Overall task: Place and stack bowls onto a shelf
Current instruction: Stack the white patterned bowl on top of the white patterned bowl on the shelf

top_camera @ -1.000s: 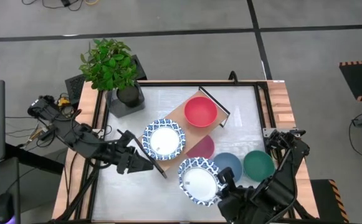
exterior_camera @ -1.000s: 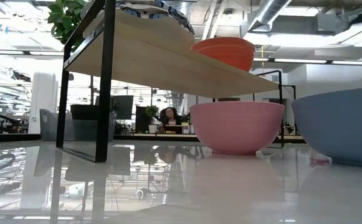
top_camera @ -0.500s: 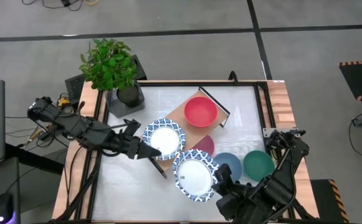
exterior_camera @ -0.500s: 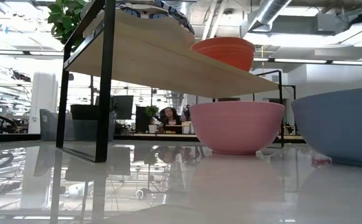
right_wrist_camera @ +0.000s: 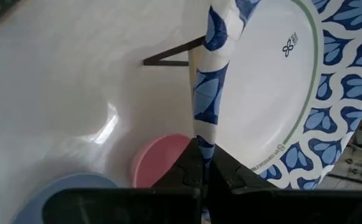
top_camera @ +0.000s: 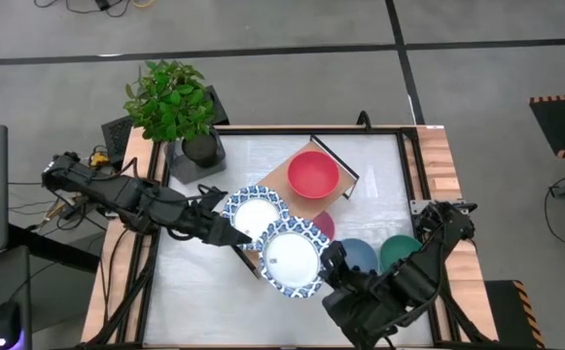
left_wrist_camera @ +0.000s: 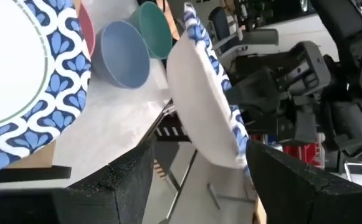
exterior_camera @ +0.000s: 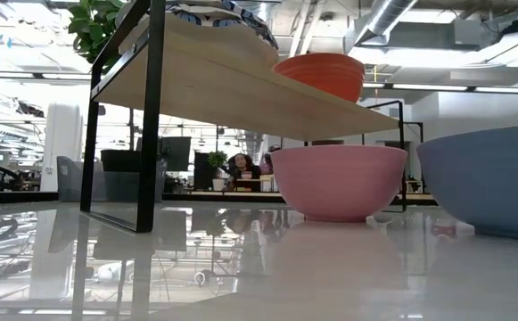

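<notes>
Right gripper (top_camera: 329,261): lower centre of the high view, fingers clamped together on the rim of a blue-patterned bowl (top_camera: 293,257).
Held bowl: round, tilted, raised just beside the shelf's front end.
Left gripper (top_camera: 226,233): centre-left, fingers apart, empty, beside the second patterned bowl (top_camera: 255,216).
Shelf (top_camera: 280,179): long axis slants from lower left to upper right; second patterned bowl and red bowl (top_camera: 312,173) sit on it.
Table (top_camera: 263,301): pink bowl (top_camera: 323,227), blue bowl (top_camera: 361,257) and green bowl (top_camera: 399,254) at lower right.

A grey floor (top_camera: 476,107) crossed by dark lines surrounds the table. A potted plant (top_camera: 170,97) stands at one corner. Beyond, a bright open room holds a seated person (exterior_camera: 239,167) and ceiling ducts (exterior_camera: 392,18).
</notes>
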Available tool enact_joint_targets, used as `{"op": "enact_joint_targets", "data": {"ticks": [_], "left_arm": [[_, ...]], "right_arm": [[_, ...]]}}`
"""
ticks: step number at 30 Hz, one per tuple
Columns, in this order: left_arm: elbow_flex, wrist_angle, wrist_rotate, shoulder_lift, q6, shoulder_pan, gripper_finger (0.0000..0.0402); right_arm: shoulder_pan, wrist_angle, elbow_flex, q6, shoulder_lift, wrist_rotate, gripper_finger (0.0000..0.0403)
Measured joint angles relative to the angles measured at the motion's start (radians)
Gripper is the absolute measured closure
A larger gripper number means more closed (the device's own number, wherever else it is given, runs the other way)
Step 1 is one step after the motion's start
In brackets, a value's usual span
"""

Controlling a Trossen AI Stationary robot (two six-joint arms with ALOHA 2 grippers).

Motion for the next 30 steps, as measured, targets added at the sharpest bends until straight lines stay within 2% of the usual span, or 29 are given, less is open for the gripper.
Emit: {"op": "enact_joint_targets", "data": {"ticks": [12,24,30], "left_arm": [[0.000,0.022,0.005,0.000,-0.035,0.039,0.0164],[0.001,0.107,0.047,-0.001,-0.059,0.080,0.0164],[0.001,0.071,0.091,-0.001,-0.061,0.085,0.0164]], "right_arm": [[-0.081,0.103,0.000,-0.229,0.000,-0.004,0.0380],[-0.149,0.170,0.000,-0.319,0.000,-0.039,0.0380],[-0.140,0.169,0.000,-0.322,0.000,-0.038,0.0380]]}}
